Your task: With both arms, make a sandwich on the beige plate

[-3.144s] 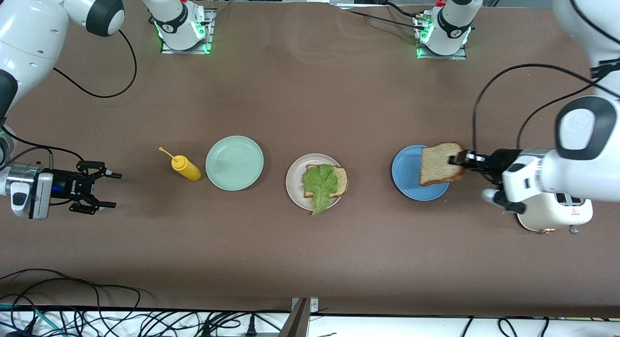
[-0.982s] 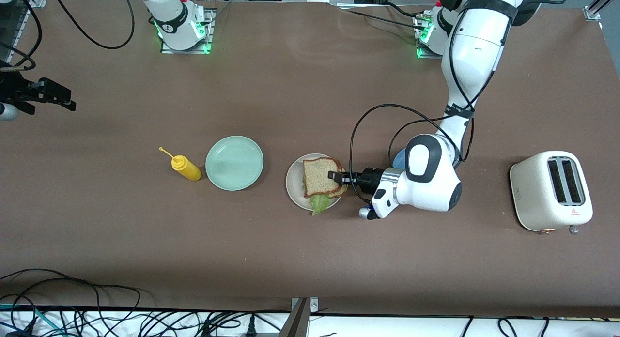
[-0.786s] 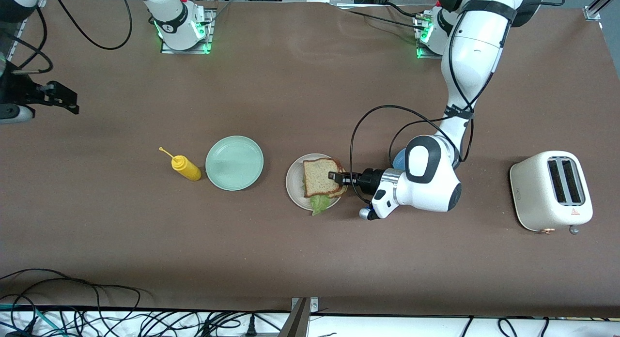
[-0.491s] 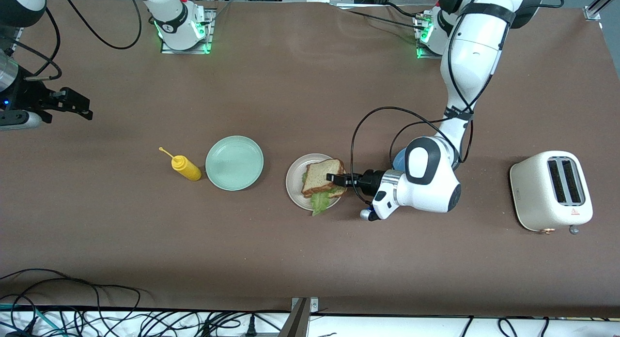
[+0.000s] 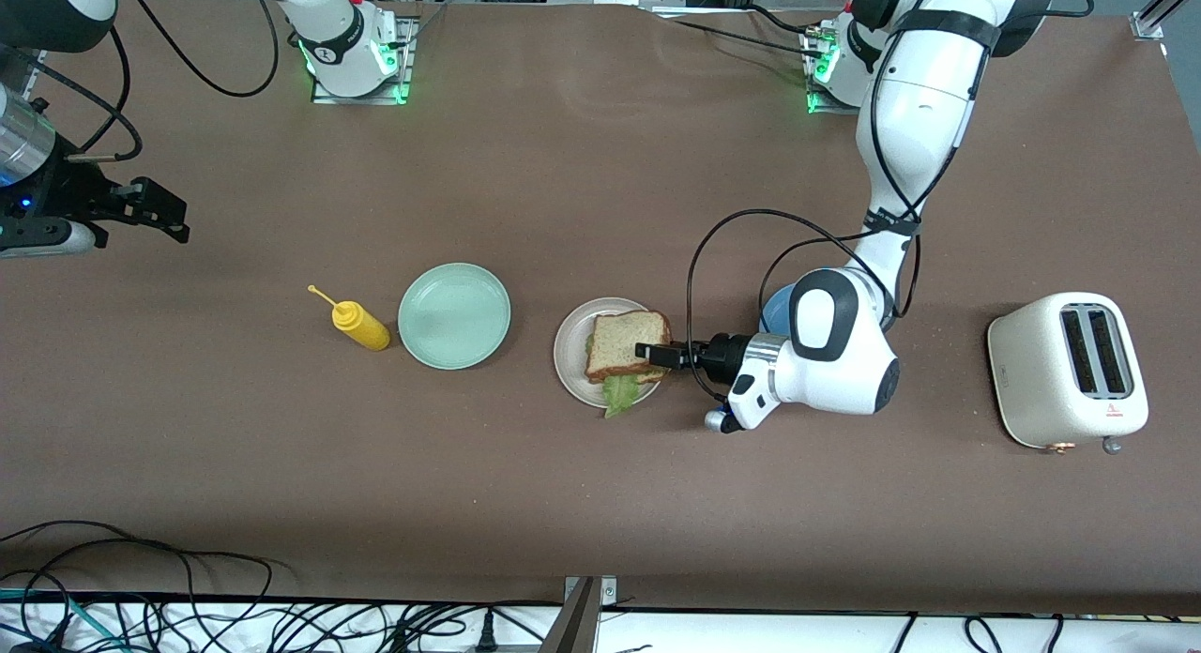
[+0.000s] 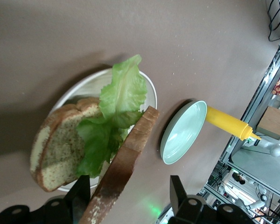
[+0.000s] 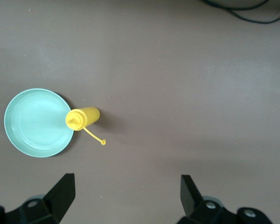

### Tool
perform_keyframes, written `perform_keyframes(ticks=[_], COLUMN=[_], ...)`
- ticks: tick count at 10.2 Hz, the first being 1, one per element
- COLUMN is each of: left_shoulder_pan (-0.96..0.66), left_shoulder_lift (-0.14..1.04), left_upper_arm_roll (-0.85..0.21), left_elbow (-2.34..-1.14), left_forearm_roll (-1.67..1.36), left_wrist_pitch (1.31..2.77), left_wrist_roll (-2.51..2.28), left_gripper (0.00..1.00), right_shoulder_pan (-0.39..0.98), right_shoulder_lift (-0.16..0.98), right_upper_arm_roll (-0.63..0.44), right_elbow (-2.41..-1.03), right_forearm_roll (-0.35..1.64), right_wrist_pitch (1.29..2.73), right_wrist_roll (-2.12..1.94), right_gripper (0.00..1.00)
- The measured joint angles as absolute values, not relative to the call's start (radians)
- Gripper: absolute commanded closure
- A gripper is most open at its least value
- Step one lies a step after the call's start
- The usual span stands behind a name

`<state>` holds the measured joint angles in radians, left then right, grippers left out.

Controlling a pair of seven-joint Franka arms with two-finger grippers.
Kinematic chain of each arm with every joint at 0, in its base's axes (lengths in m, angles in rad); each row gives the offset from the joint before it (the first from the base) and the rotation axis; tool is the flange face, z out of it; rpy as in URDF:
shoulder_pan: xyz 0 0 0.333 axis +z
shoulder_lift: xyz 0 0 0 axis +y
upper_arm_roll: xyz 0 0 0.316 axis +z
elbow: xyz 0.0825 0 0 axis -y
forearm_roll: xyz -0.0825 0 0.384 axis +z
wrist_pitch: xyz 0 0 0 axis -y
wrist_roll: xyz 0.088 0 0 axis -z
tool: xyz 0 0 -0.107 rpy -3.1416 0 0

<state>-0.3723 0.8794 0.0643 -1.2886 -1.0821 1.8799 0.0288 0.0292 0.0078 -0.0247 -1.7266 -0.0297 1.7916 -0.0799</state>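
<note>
The right arm's tool (image 5: pixel 174 217) hung over the bare table (image 5: pixel 563 503) at the right arm's end, its two fingers spread wide and holding nothing. Below it in the right wrist view lay a yellow squeeze bottle (image 5: pixel 359 324) on its side, just beside a mint-green plate (image 5: pixel 454 315).

Midway along the table sat the beige plate (image 5: pixel 569 357) with the sandwich (image 5: pixel 627 346) on it — a bottom slice of bread (image 6: pixel 56 154), a lettuce leaf (image 5: pixel 618 392) spilling over the plate's rim toward the front camera, and a top slice (image 6: pixel 123 163).

The left arm's tool (image 5: pixel 654 354) was at the sandwich's edge. In the left wrist view its fingers (image 6: pixel 177 191) stood apart on either side of the top slice, which leaned tilted on the lettuce; one finger was clearly off the crust — whether the other touched it could not be told.

A blue plate (image 5: pixel 775 308) showed partly under the left arm, and a white toaster (image 5: pixel 1068 370) stood at the left arm's end.
</note>
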Motion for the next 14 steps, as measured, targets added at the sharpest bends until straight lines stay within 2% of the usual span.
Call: perform_keyframes(ticks=[1,2,5,9,14], left_shoulder_pan=[-0.366,-0.356,-0.329,-0.322,-0.246], left_shoulder_lift=[0.879,0.879,0.877,0.821,0.714], left_upper_arm_roll=[0.073,0.082,0.129,0.161,0.182], left_elbow=[-1.284,-1.279,-1.272,-1.252,-1.251], left_forearm_roll=[-1.082,-1.082,-1.055,-0.731,-0.439], left_wrist_pitch=[1.88,1.881,1.881,1.873,1.713], left_wrist_roll=[0.029,0.029,0.031,0.028,0.028], left_gripper=[0.01,0.0,0.0,0.0,0.0], right_shoulder_pan=[0.028,0.028,0.028,0.028,0.027], right_shoulder_lift=[0.022,0.033,0.044,0.044,0.045], right_upper_arm_roll=[-0.027,-0.029,-0.029,-0.029,-0.03], right_elbow=[-1.707,-1.693,-1.682,-1.681,-1.681], right_forearm_roll=[-0.03,-0.03,-0.03,-0.03,-0.023], right_wrist_pitch=[1.792,1.792,1.78,1.778,1.775], right_wrist_roll=[-0.08,-0.08,-0.08,-0.08,-0.079], right_gripper=[0.0,0.0,0.0,0.0,0.0])
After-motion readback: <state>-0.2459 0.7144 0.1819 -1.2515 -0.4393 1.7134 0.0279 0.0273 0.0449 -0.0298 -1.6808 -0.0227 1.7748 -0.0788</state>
